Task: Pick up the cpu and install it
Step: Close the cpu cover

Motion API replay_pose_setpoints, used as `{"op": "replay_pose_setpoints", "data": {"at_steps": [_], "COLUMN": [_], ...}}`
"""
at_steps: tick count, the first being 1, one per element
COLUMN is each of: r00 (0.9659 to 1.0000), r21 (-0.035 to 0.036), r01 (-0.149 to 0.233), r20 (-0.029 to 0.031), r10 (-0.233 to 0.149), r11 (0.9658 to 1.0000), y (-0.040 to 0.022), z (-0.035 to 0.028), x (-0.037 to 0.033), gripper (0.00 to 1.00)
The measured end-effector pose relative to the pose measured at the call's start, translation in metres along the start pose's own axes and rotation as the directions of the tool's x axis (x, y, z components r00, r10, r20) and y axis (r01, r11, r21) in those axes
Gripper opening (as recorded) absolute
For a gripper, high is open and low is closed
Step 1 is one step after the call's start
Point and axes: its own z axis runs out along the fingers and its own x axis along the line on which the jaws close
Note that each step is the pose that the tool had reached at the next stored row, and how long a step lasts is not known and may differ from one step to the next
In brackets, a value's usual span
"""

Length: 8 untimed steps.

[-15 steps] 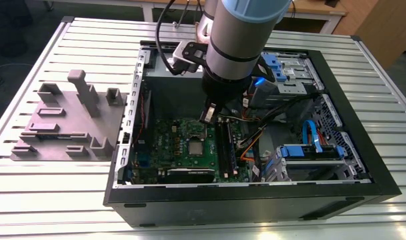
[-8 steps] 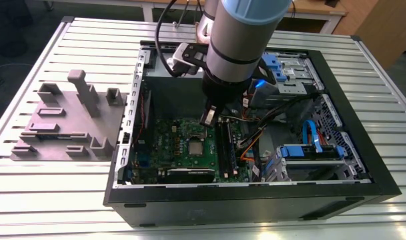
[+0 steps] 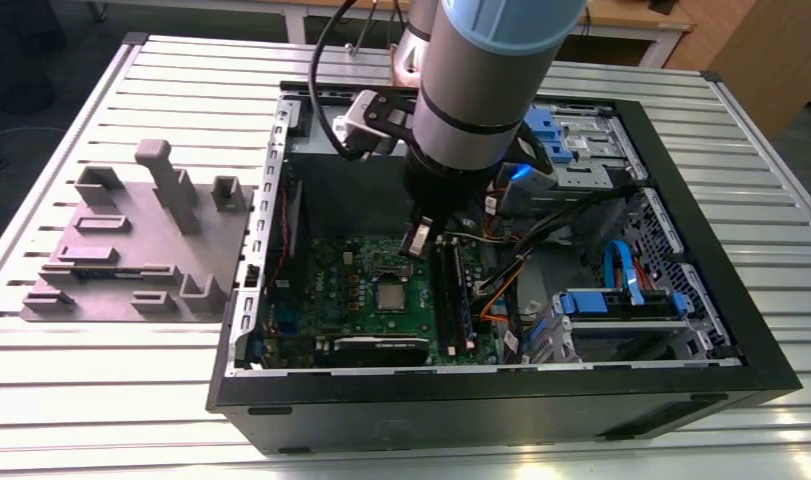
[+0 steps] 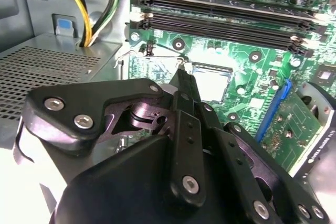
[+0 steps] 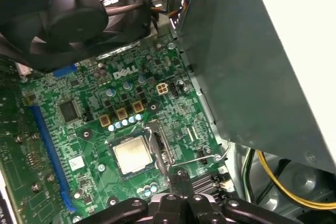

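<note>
The cpu [image 3: 393, 296], a small square chip with a silver top, lies flat in its socket on the green motherboard [image 3: 336, 290] inside the open computer case. It also appears in both wrist views, as the cpu [image 4: 211, 82] and the cpu [image 5: 133, 153]. My gripper [image 3: 419, 245] hangs just above the board beside the chip, apart from it. In both wrist views its black fingers are pressed together with nothing between them, at the gripper [image 4: 182, 74] and the gripper [image 5: 181, 174]. A thin metal socket lever [image 5: 160, 148] lies between the chip and the fingertips.
Black memory slots [image 4: 226, 19] run next to the socket. The grey power-supply box [image 5: 252, 66], a black fan [image 5: 52, 19] and yellow cables [image 4: 84, 19] crowd the board. Blue drive brackets [image 3: 619, 300] sit at the exterior view's right. A grey fixture [image 3: 125, 250] stands outside the case.
</note>
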Motion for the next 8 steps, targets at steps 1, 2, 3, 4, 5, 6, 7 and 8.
{"op": "replay_pose_setpoints", "data": {"at_steps": [1, 2, 3, 4, 5, 6, 7, 8], "r00": [1.0000, 1.0000, 1.0000, 1.0000, 1.0000, 1.0000, 0.9999, 0.9999], "r21": [0.0009, 0.0016, 0.0024, 0.0030, 0.0035, 0.0039, 0.0044, 0.0045], "r01": [0.000, 0.000, -0.001, -0.001, -0.001, -0.001, 0.000, 0.000], "r20": [-0.0021, -0.0040, -0.0062, -0.0078, -0.0089, -0.0097, -0.0107, -0.0110], "r10": [0.000, 0.000, 0.001, 0.001, 0.001, 0.001, 0.000, 0.000], "r11": [1.0000, 1.0000, 1.0000, 1.0000, 1.0000, 1.0000, 1.0000, 1.0000], "y": [-0.0002, -0.0003, -0.0004, -0.0004, -0.0005, -0.0006, -0.0006, -0.0003], "z": [0.0000, 0.0000, -0.0001, -0.0001, -0.0001, 0.0000, 0.0001, 0.0002], "x": [0.0004, 0.0007, 0.0010, 0.0011, 0.0013, 0.0014, 0.0016, 0.0019], "gripper": [0.10, 0.10, 0.10, 0.10, 0.10, 0.10, 0.10, 0.10]}}
